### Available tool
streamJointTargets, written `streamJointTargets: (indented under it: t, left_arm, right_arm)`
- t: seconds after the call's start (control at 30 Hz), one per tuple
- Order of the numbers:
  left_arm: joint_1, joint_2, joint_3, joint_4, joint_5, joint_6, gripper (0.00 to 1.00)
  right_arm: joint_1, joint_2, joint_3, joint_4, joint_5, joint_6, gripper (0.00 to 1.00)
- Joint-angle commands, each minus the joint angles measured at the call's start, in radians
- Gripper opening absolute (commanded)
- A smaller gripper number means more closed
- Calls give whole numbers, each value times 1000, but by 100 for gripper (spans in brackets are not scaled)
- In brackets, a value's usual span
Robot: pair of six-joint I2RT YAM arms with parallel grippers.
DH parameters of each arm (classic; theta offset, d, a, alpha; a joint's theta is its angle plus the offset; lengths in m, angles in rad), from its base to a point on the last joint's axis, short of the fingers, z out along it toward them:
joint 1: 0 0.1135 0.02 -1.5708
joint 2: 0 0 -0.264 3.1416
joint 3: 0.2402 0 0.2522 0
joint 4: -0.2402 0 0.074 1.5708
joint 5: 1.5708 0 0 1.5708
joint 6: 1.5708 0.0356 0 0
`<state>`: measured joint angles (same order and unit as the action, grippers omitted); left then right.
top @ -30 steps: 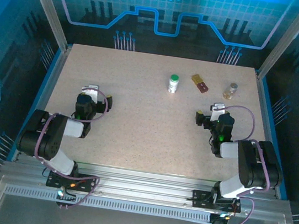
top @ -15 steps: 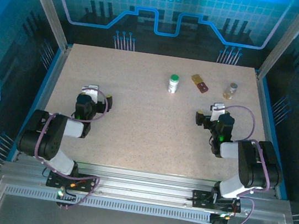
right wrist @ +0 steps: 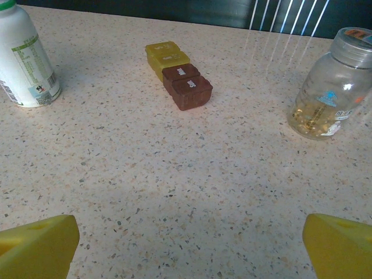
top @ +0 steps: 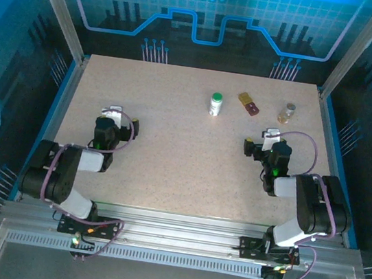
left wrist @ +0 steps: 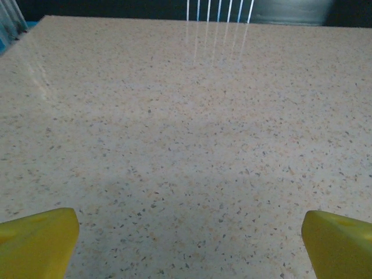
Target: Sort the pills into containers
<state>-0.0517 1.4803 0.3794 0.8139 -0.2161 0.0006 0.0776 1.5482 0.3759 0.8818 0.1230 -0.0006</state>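
Observation:
The pills [right wrist: 177, 72] lie as one short strip of small blocks with printed tops, two yellow and two red-brown, at the far right of the table [top: 170, 151]. Left of the strip [top: 248, 103] stands the white container with a green cap [top: 216, 104] [right wrist: 26, 58]. To its right is the clear vial [top: 287, 113] [right wrist: 331, 87] with a grey cap and amber contents. My right gripper [top: 270, 134] [right wrist: 189, 244] is open, low over the table, a short way before the strip. Over bare table at the left, my left gripper [top: 112, 112] [left wrist: 189, 244] is open too.
Blue-lit walls and metal posts [top: 59, 7] enclose the table. An aluminium rail [top: 172, 238] carries both arm bases at the near edge. Bare tabletop lies between the two arms and across the left half.

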Motion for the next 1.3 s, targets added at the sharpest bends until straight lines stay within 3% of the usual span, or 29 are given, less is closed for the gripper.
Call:
streamJointTargets:
  t: [0.0,0.1,0.2,0.27,0.37,0.53,0.77,1.07,1.27]
  left_arm:
    - [-41,-132,40,-144,-139,-12,99]
    - [-45,-248,87,-338,-220,-143,99]
    - [-43,-322,100,-402,-291,-292,99]
    - [-33,-351,91,-438,-327,-466,99]
    - [26,-352,62,-371,-156,-530,99]
    - [7,-342,138,-463,-22,-527,99]
    - [-132,-340,260,-633,-8,-500,99]
    - [-255,-328,313,-771,1,-491,99]
    - [-277,-335,289,-771,21,-505,99]
  right_arm:
    - [5,-11,17,15,19,-7,100]
    - [35,-48,-2,32,121,-9,100]
    - [84,-154,21,-96,280,-13,100]
    - [104,-189,50,-159,375,-8,100]
    - [112,-244,115,-304,502,75,100]
    - [86,-208,355,-661,274,181,100]
    - [55,150,777,-875,-22,-64,95]
    - [-15,551,1260,-1151,-194,-185,89]
    - [-30,785,1598,-1414,-201,-255,86]
